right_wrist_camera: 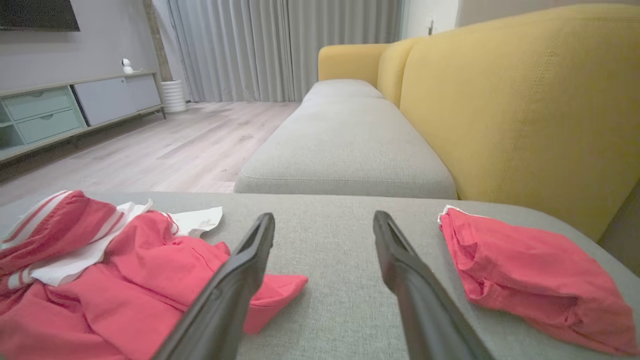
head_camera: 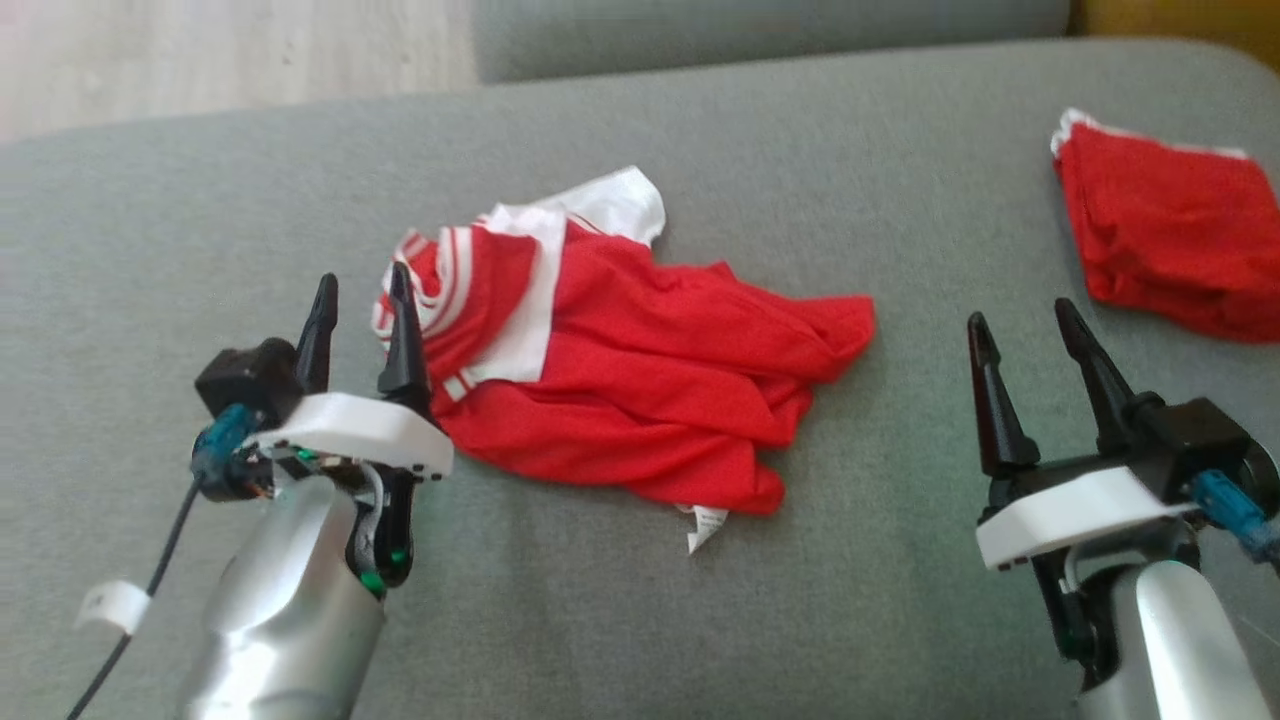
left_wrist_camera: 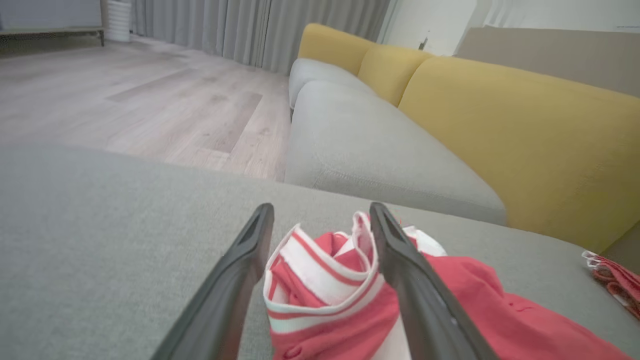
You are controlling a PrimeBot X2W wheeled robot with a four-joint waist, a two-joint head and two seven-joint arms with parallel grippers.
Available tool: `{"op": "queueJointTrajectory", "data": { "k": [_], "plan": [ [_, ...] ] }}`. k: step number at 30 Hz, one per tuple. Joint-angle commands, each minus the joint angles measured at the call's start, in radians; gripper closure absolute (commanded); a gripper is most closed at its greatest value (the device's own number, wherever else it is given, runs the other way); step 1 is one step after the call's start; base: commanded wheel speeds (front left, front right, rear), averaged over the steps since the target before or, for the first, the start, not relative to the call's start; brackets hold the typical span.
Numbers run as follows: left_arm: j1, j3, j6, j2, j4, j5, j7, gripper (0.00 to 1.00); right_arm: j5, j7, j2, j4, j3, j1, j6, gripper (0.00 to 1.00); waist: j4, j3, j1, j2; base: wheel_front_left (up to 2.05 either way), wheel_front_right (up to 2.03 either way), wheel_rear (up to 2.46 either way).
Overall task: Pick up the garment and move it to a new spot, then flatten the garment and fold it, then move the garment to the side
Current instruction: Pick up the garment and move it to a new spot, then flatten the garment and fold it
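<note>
Two red cloths are seen on the grey cushion (head_camera: 200, 200): the garment (head_camera: 640, 370), crumpled and trimmed in white, is spread across the middle, and a folded red cloth (head_camera: 1170, 240) is laid well apart near the cushion's right edge. The left gripper (head_camera: 363, 278) is found released, its fingers spread to either side of the garment's bunched striped end, which stands up between them in the left wrist view. Whether the cloth is touched by the inner finger cannot quite be told from there, though nothing is clamped. The right gripper (head_camera: 1020, 312) is likewise held wide with nothing in it, set over bare cushion between the garment's pointed right corner and the folded red cloth. A white label (head_camera: 707, 522) is turned out from the garment's near hem. Open grey surface is offered on the robot's left of the garment, along the near side, and in the strip between the two cloths. The cushion's far edge is bordered by wood floor (head_camera: 200, 50) at the left and by a second seat cushion (right_wrist_camera: 345, 145), and a yellow backrest (right_wrist_camera: 525, 100) is raised along the right side.
</note>
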Motion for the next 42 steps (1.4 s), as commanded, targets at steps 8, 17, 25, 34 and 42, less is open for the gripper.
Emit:
{"op": "queueJointTrajectory", "data": {
  "k": [8,17,25,34,42],
  "plan": [
    [0.15,0.007,0.036,0.055,-0.185,0.114,-0.019,0.0,-0.031,0.001,-0.002,-0.035,0.011,0.05,-0.001,0.0,0.082,-0.132,0.0001,-0.0001,0.0,0.0,0.0],
    [0.361,-0.003,0.089,0.078,-0.344,0.128,-0.019,0.0,0.015,-0.012,-0.002,-0.031,0.021,0.131,-0.001,0.0,0.112,-0.166,0.0001,-0.0001,0.0,0.0,0.0],
    [0.49,-0.002,0.144,0.091,-0.458,0.121,-0.008,0.0,0.056,-0.034,-0.002,-0.015,0.045,0.185,-0.001,0.0,0.119,-0.179,0.0001,-0.0001,0.0,0.0,0.0],
    [0.527,-0.009,0.173,0.101,-0.525,0.124,0.011,0.0,0.059,-0.043,-0.002,0.016,0.058,0.191,-0.001,0.0,0.118,-0.18,0.0001,-0.0001,0.0,0.0,0.0],
    [0.528,-0.014,0.183,0.103,-0.549,0.12,0.025,0.0,0.057,-0.043,-0.002,0.032,0.059,0.182,-0.001,0.0,0.117,-0.175,0.0001,-0.0001,0.0,0.0,0.0]
  ]
}}
